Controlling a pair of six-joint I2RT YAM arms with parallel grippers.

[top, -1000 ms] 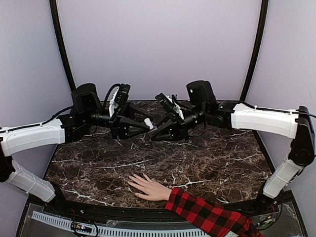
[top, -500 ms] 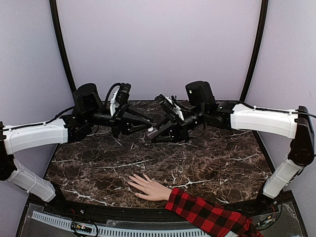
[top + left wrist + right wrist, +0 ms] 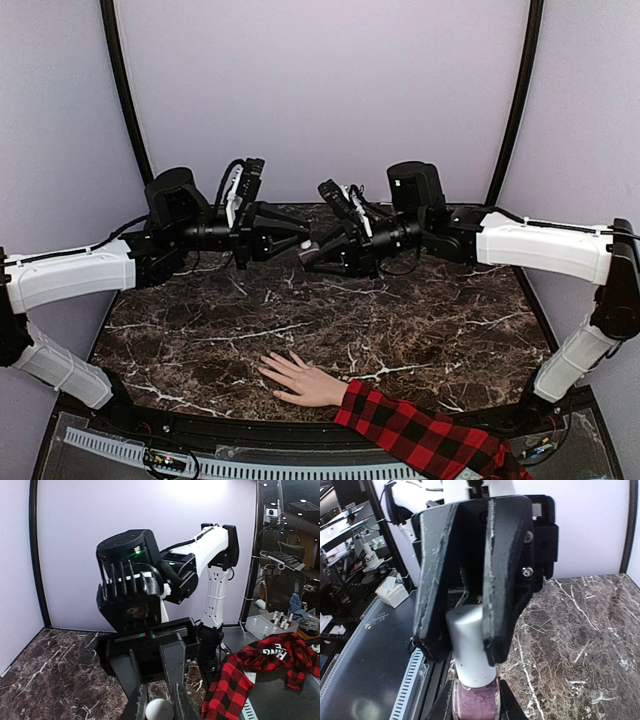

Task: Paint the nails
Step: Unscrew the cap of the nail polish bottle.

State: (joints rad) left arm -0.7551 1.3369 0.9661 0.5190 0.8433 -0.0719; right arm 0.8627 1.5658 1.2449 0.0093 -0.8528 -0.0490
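nails [image 3: 266, 371]: on the mannequin hand [image 3: 303, 381], flat on the marble table [image 3: 200, 330] at its near edge, with a plaid sleeve [image 3: 420, 435]; too small to tell if they are painted.
polish bottle [image 3: 476, 702]: mauve, held up at the back, well apart from the hand.
right gripper [image 3: 320, 257]: clamped on the bottle's body.
left gripper [image 3: 159, 707]: closed on the pale cap [image 3: 469, 640].
step: uncapping, judging by the two grips.
next: twist the cap loose and draw the brush straight out, with the bottle held level.

glossy marble table [image 3: 200, 340], matt bottle cap [image 3: 470, 640]
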